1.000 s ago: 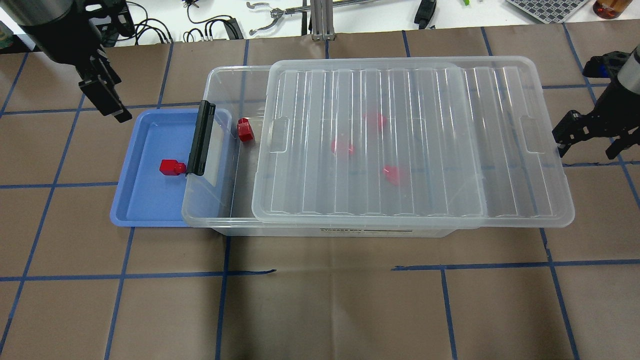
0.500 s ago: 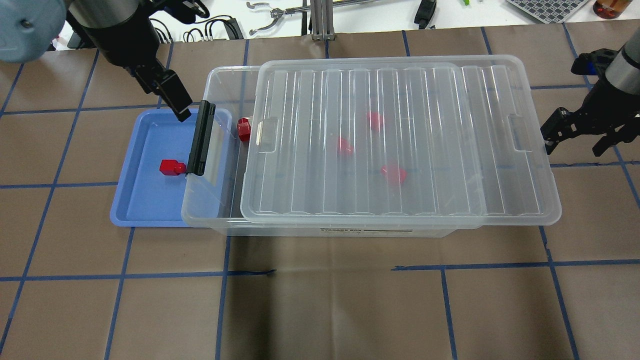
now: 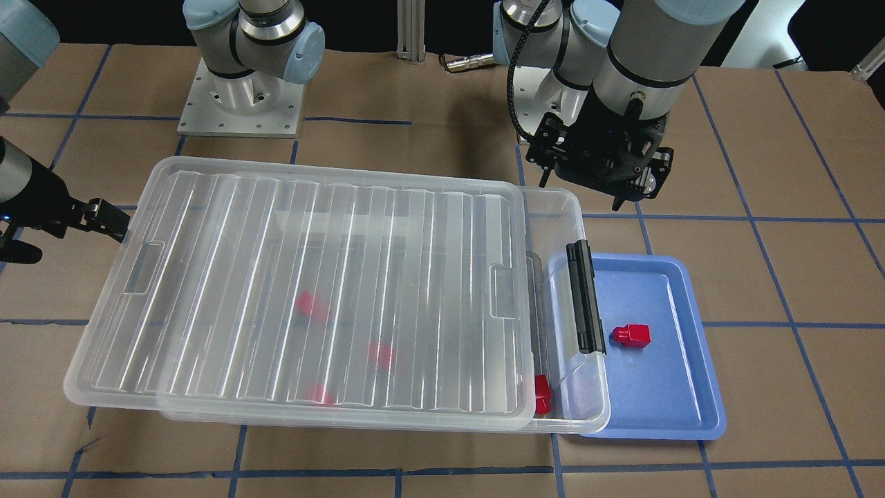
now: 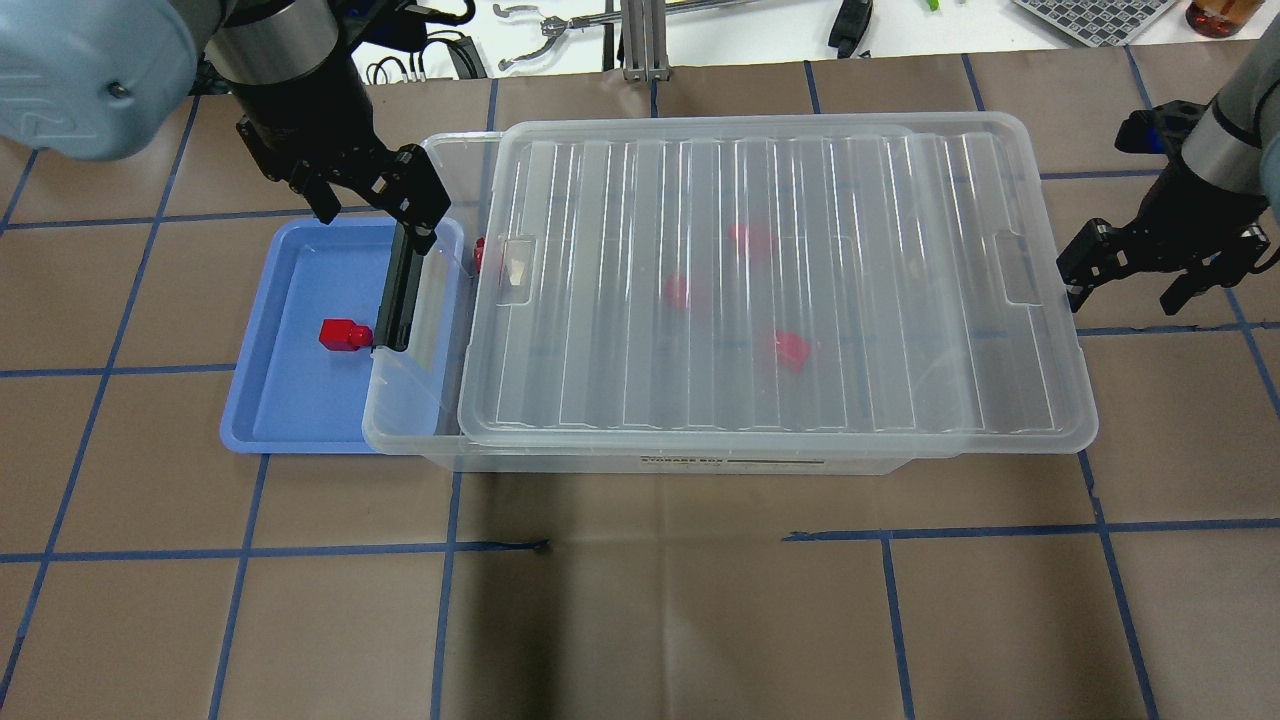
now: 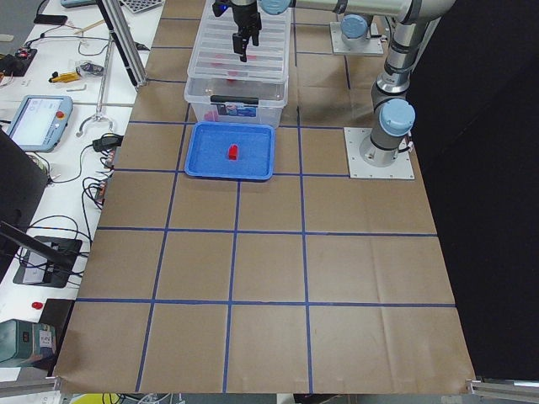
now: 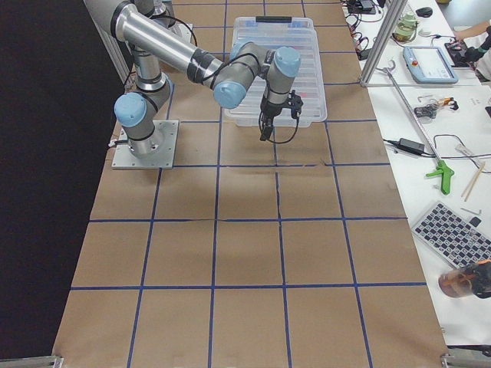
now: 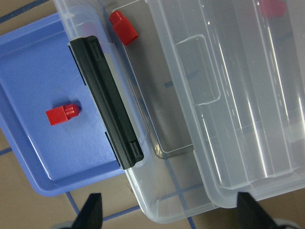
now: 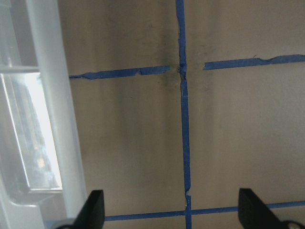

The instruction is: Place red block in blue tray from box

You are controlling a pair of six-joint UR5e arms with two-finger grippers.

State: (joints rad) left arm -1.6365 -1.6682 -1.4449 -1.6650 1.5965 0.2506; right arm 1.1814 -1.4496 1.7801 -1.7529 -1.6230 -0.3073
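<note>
Small bright-red stubbed block [image 4: 344, 334]

One block [image 4: 345, 334] in the tray [image 4: 290, 410] at the box's [image 4: 415, 392] latch [image 4: 400, 290] end — four more inside the box.

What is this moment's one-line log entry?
left gripper: open, above box latch end | right gripper: open, beside lid | tray: one red block | box: uncovered block, three blocks under lid
</note>
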